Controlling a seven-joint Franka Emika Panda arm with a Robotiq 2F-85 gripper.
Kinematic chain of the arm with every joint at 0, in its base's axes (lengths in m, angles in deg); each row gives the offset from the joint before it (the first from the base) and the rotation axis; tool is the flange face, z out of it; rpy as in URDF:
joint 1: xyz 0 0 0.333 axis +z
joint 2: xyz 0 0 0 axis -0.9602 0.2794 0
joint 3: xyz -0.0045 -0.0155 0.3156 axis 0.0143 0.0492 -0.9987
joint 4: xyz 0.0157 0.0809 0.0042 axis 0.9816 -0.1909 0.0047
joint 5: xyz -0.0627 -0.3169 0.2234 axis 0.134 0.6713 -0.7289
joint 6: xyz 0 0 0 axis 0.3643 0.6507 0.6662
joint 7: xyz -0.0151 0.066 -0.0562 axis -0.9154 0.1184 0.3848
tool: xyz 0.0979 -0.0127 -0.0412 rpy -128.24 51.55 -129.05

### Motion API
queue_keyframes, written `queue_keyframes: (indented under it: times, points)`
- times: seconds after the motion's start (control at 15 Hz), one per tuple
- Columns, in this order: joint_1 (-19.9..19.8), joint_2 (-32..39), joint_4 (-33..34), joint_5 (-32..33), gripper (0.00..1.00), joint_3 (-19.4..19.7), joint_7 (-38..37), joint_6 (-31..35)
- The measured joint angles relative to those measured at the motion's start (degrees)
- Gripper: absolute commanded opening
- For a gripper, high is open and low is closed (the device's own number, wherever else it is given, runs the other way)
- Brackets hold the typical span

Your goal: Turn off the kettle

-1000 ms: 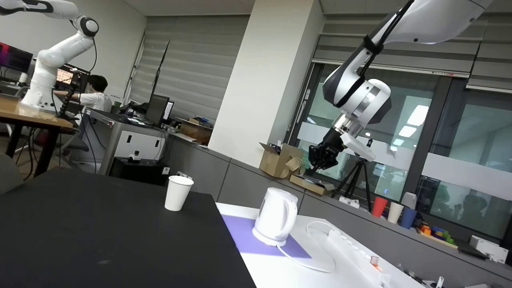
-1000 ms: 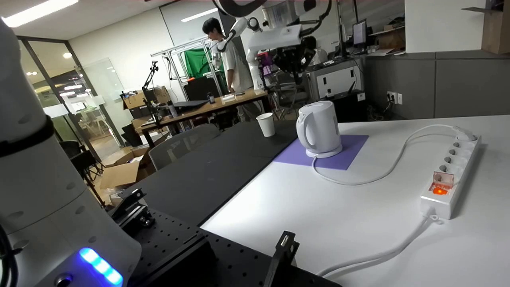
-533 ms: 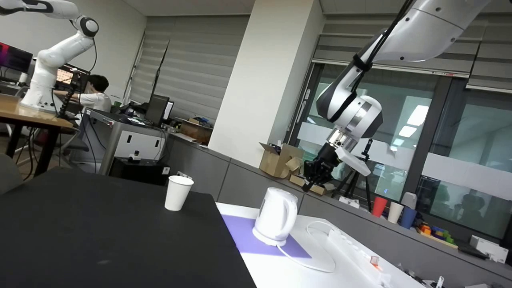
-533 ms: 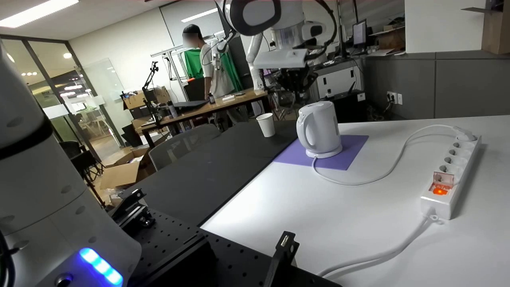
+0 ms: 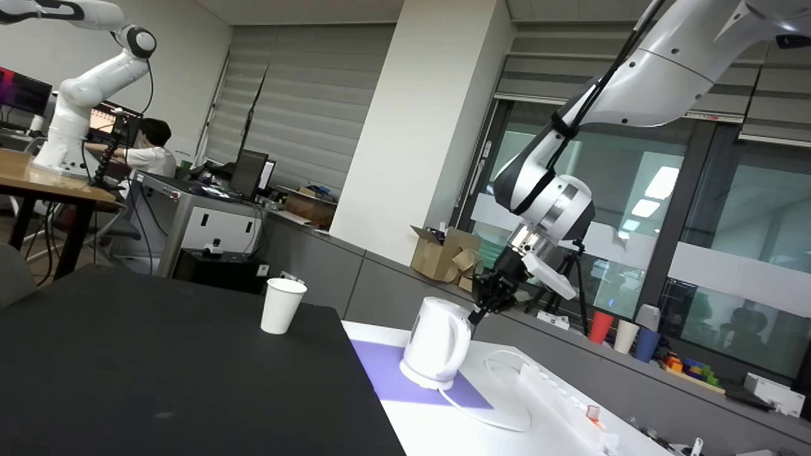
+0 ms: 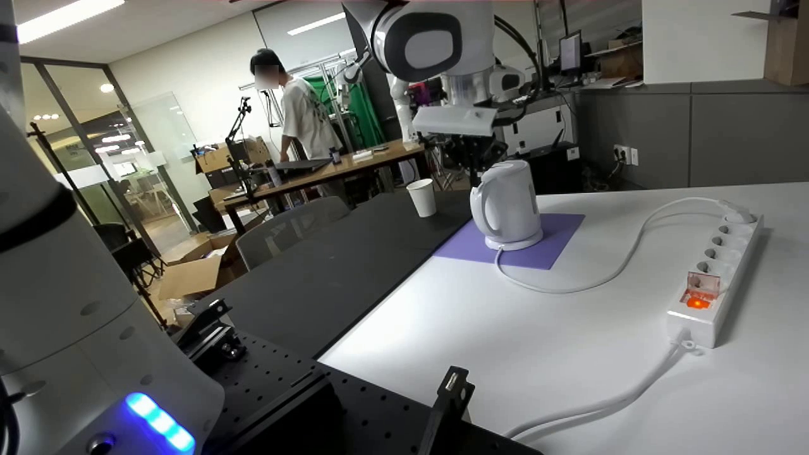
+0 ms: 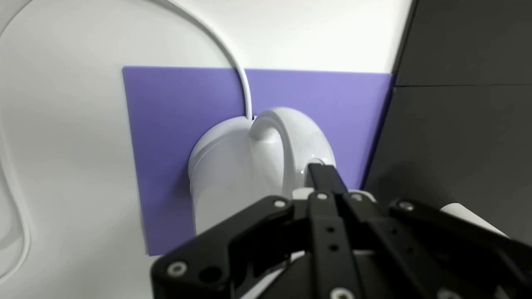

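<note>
The white jug-shaped kettle stands upright in both exterior views (image 5: 434,345) (image 6: 512,202), on a purple mat (image 5: 469,396). In the wrist view the kettle (image 7: 224,178) is seen from above, its curved handle toward the right and its lower part in the picture hidden by my fingers. My black gripper (image 7: 322,168) is shut, its two fingertips together with nothing between them, right over the handle's upper part. It also shows in both exterior views at the kettle's top on the handle side (image 5: 475,315) (image 6: 474,180). I cannot tell whether the fingertips touch the kettle.
A white paper cup (image 5: 282,307) stands on the black table (image 5: 158,380) beside the kettle's white table (image 6: 556,347). A white cord (image 6: 575,291) runs from the kettle to a power strip (image 6: 727,265) with a lit orange switch. A person (image 6: 303,117) stands in the background.
My gripper has come down from well above the kettle to its top at the handle, staying shut. The kettle has not moved. The background person has moved left in an exterior view.
</note>
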Motion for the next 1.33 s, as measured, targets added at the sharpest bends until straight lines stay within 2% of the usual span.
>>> queue_keyframes:
  times: [0.4,0.73,1.33]
  points:
    - [-2.5,1.7,1.1,1.9,0.00,-3.2,-1.4,0.0]
    - [-3.8,1.9,1.3,3.1,0.00,-4.2,-2.9,-0.3]
    - [-7.9,2.8,2.7,1.9,0.00,-6.3,-3.0,-4.6]
